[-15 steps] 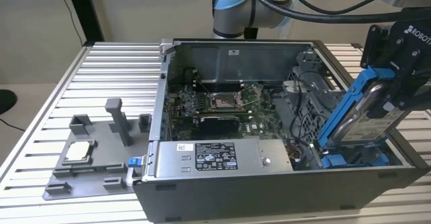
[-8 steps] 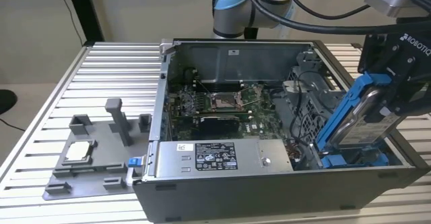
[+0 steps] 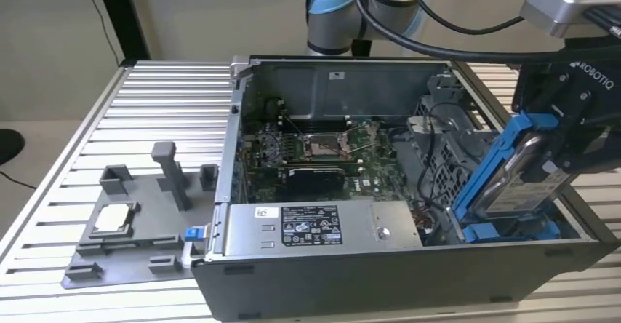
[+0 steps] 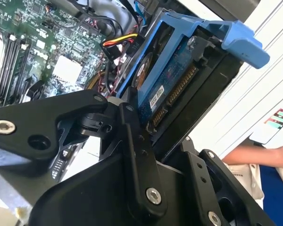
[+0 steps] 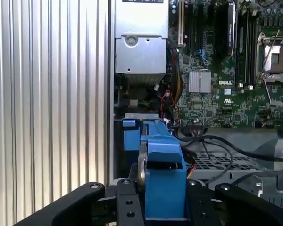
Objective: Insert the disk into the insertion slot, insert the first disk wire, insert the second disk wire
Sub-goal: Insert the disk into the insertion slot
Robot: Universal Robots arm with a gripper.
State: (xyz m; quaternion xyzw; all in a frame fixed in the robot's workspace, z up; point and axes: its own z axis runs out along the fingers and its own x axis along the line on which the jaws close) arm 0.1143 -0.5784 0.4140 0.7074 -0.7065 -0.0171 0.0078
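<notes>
Disk (image 3: 524, 174): is being held on edge, tilted, by the claw (image 3: 558, 145) clamped on it, above the insertion slot (image 3: 490, 232) at the exterior view's right. Risk, as judged: jamming against slot edges or snagging nearby cables (image 5: 212, 140) through askew lowering.

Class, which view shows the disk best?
The exterior view: most of the disk shows, tilted. The second wrist view shows its circuit-board side close up; the first wrist view, one blue end.
</notes>
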